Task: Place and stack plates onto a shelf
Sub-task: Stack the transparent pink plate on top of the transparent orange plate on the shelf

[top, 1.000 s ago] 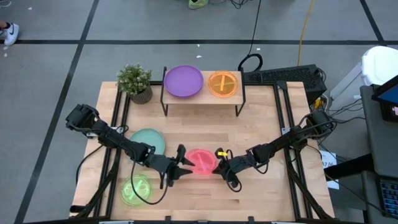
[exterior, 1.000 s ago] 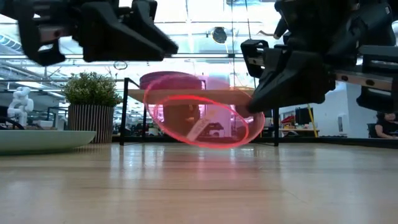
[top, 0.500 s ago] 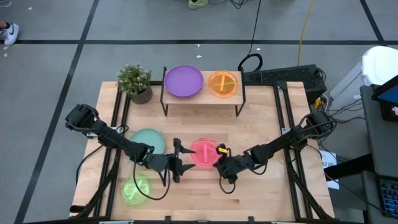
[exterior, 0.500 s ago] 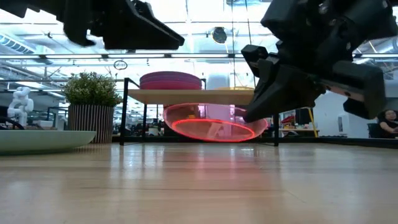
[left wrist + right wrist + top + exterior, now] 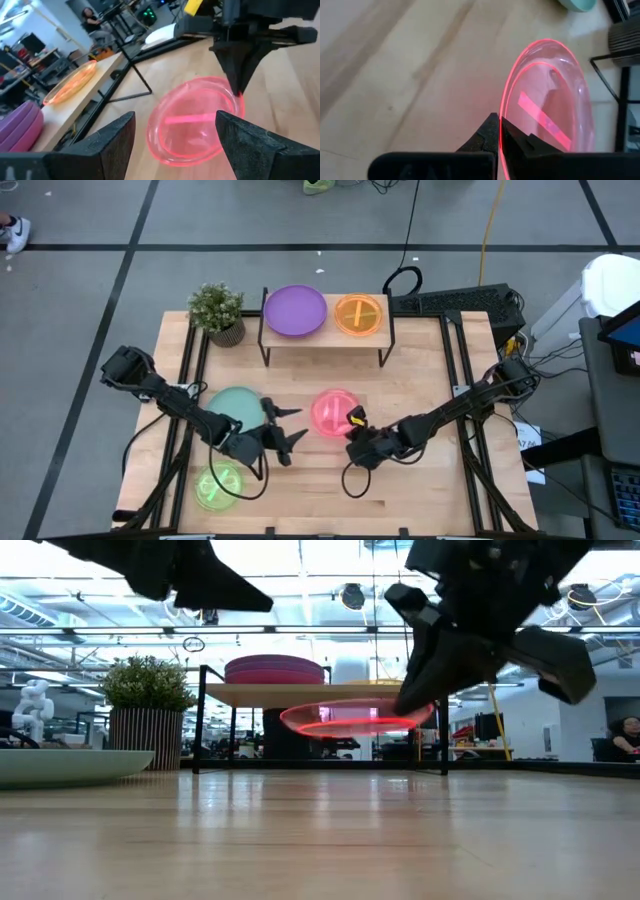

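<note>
Right gripper (image 5: 352, 431) has its jaws clenched on the rim of the pink plate (image 5: 333, 411), held clear above the tabletop (image 5: 420, 370) in front of the shelf (image 5: 325, 337), while the left gripper (image 5: 284, 425) hangs alongside, jaws released and empty.

Two dark jointed arms; black cables; right hand (image 5: 356, 430) yellow-tagged.
</note>
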Robot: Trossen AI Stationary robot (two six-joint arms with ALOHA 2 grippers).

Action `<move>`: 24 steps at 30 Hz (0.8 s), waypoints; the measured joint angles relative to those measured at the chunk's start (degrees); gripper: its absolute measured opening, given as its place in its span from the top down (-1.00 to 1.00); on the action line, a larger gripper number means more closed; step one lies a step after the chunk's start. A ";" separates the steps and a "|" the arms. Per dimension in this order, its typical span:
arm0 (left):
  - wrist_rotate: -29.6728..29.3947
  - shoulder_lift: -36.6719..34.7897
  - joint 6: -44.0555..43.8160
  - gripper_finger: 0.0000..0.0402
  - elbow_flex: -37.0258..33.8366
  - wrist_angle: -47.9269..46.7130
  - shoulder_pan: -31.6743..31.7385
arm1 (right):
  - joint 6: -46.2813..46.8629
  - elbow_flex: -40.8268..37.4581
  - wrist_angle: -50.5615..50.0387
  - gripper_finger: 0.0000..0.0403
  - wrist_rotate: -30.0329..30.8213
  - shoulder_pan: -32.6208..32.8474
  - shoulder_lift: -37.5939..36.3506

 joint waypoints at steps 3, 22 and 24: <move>-1.25 -0.27 -3.17 -0.40 0.00 -1.87 -0.01 | 0.62 3.18 -6.22 1.00 2.03 0.00 -0.19; -5.75 -0.27 -19.09 -0.40 -0.02 -15.35 1.30 | -5.71 8.96 -20.81 1.00 9.44 -6.27 -14.40; -5.27 -0.27 -19.73 -0.40 -0.02 -15.32 1.76 | -8.04 8.96 -20.79 1.00 9.44 -8.31 -16.05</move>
